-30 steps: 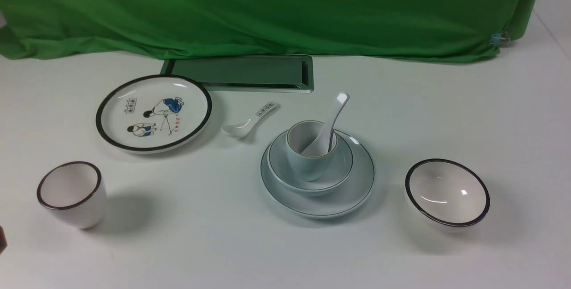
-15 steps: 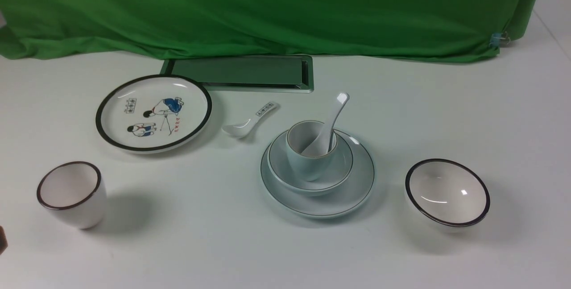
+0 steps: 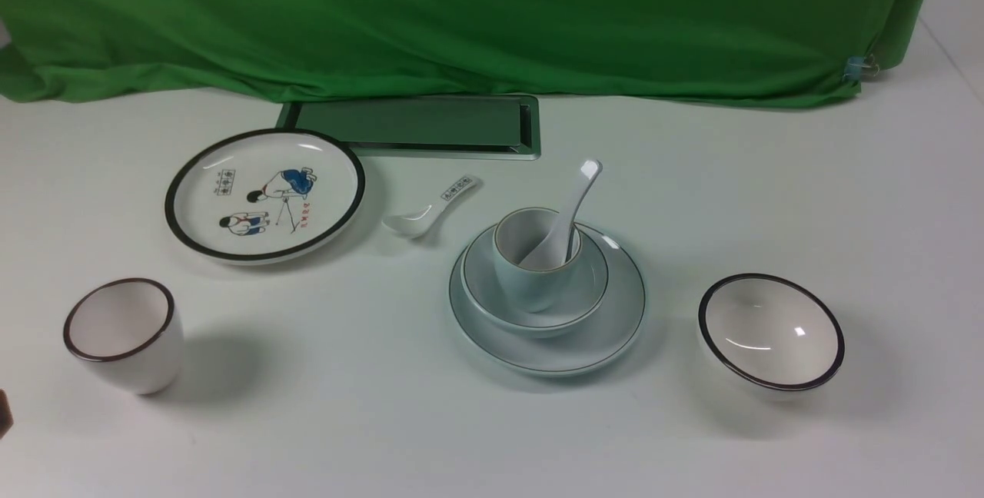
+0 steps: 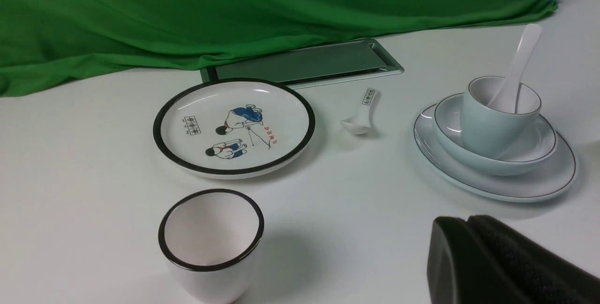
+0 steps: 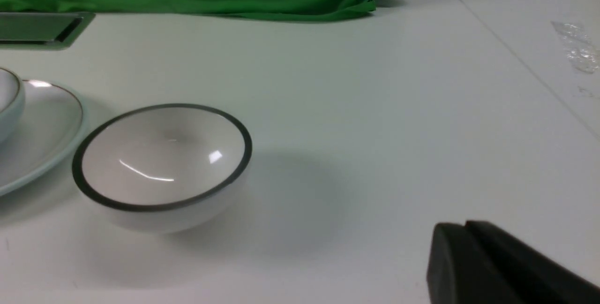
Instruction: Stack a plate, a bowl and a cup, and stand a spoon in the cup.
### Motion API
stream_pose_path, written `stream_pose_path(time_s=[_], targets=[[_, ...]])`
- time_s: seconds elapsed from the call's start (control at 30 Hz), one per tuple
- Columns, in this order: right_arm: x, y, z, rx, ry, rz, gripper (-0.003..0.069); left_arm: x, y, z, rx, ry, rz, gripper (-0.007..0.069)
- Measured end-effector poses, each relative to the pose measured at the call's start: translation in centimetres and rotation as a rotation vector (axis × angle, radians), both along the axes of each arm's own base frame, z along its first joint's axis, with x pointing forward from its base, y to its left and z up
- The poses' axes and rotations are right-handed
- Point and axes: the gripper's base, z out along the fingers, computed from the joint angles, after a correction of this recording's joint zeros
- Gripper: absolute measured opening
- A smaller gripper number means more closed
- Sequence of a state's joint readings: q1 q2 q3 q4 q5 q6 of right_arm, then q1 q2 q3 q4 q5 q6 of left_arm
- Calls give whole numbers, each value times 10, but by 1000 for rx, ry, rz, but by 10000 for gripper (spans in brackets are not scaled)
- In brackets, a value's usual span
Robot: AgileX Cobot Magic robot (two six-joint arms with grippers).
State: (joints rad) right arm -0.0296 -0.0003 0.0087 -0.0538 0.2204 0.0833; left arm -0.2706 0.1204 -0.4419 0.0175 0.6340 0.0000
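The stack looks finished: the plate [image 3: 592, 344] lies mid-table, the bowl [image 3: 492, 294] sits in it, the cup [image 3: 526, 283] stands in the bowl, and the spoon [image 3: 573, 202] leans in the cup with its handle tipped back over the far rim. The likeliest upset, as I judge it, is that spoon: it rests only on the cup's lip, so a knock to the table or an arm sweeping across could tip it out or shift the cup on the bowl's curved floor. The left gripper [image 4: 461, 222] shows pads pressed together, holding nothing, high above the table; a careless swing down from there could clip the plate's rim. The right gripper [image 5: 461, 226] also shows pads meeting with nothing between them, well off beside the black-rimmed bowl [image 5: 161, 163]. The front view shows the whole table but neither gripper clearly; the left wrist view shows the stack in profile and the printed spoon [image 4: 361, 116]; the right wrist view catches the black-rimmed bowl and only the stack's edge
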Motion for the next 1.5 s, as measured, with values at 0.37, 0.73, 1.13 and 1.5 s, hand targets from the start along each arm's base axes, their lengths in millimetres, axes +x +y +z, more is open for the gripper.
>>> stream_pose_path(time_s=[0.37,0.73,1.13,1.5], targets=[[0,0,0,0,0,0,90,23,3,-24,-45,-309,160,-30],[0,0,0,0,0,1,117,24,8,-92,-62,-202,260,-30],[0,0,0,0,1,1,141,23,11,-104,-17,-75,324,-30],[0,0,0,0,1,1,165,23,11,-104,-20,-77,326,-30]])
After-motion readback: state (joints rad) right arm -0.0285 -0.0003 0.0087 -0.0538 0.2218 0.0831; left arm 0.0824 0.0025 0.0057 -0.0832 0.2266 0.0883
